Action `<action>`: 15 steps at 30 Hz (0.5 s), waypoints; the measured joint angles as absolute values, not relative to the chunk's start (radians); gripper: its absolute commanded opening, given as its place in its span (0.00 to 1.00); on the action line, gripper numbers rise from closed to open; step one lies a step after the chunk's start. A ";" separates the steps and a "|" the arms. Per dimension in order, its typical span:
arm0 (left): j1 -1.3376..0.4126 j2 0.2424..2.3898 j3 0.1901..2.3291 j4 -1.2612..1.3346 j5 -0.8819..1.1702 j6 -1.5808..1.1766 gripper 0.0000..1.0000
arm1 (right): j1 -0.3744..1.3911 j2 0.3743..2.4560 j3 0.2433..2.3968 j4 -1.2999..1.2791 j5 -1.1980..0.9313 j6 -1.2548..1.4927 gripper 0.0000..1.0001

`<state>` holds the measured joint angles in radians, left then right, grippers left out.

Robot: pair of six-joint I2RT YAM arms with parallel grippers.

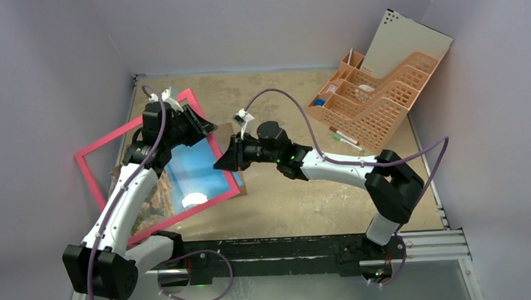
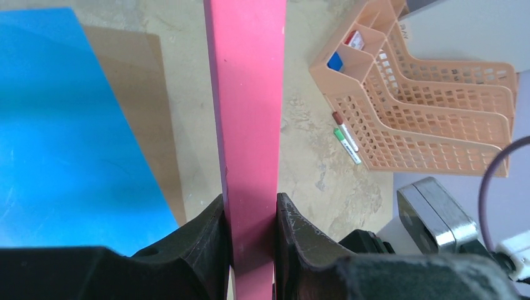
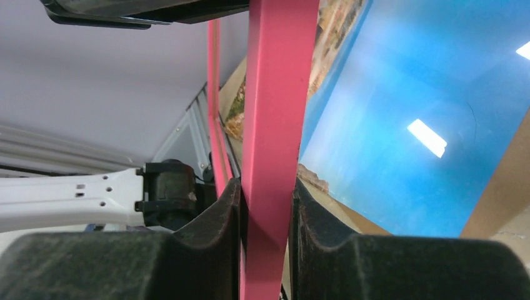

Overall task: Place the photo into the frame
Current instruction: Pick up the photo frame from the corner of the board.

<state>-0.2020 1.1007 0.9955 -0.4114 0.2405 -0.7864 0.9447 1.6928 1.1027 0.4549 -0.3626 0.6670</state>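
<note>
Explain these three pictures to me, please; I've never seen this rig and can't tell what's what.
The machine is two robot arms bolted at the table's near edge: the left arm and the right arm. The wide picture comes from a fixed camera above and behind them. The other two come from a camera on each wrist, looking along its own jaws. On the table lie the sea photo, partly over a brown backing board, a peach desk organiser and two markers. The left jaws and the right jaws are each closed on a bar of the pink frame, with the photo showing through its opening.
</note>
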 measured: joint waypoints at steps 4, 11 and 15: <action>-0.202 1.086 1.042 -0.420 0.265 -0.773 0.00 | 0.940 1.656 1.081 0.512 -0.358 0.706 0.00; -0.206 1.103 1.161 -0.420 0.379 -0.773 0.13 | 0.937 1.534 0.986 0.651 -0.282 0.771 0.00; -0.213 1.128 1.241 -0.411 0.445 -0.774 0.32 | 0.938 1.466 0.941 0.727 -0.213 0.807 0.00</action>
